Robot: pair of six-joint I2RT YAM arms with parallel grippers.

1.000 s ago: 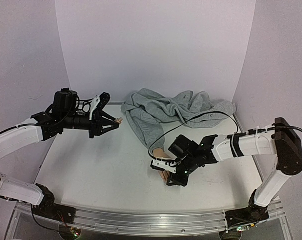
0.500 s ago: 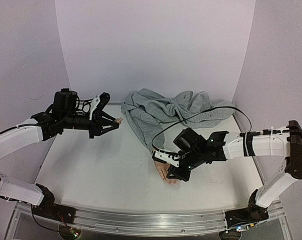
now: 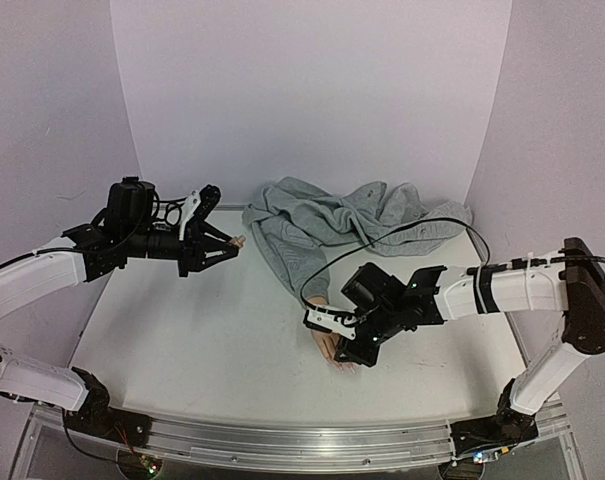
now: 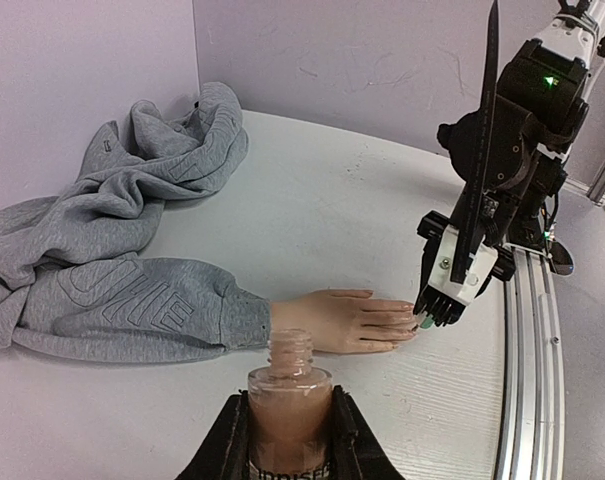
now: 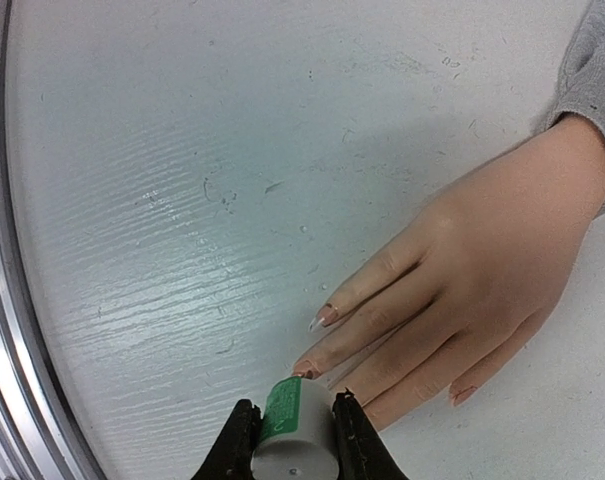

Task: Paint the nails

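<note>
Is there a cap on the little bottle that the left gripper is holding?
No, the bottle has an open neck with no cap on it.

Left arm (image 3: pixel 32 275) and right arm (image 3: pixel 512 290) are showing white shells, black joints. Right gripper (image 4: pixel 434 318) is wearing a white block (image 4: pixel 460 268) behind black fingers (image 4: pixel 447 300); black cable (image 3: pixel 452 221) looping further back, green LED (image 4: pixel 550 82) glowing.

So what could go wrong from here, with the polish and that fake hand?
The bottle in the left claw is uncapped; a tilt could spill polish on the table.
The nails are tiny, so the applicator in the right claw could smear the fingers instead.
The mannequin hand seems to lie loose; a push might shift it.
</note>
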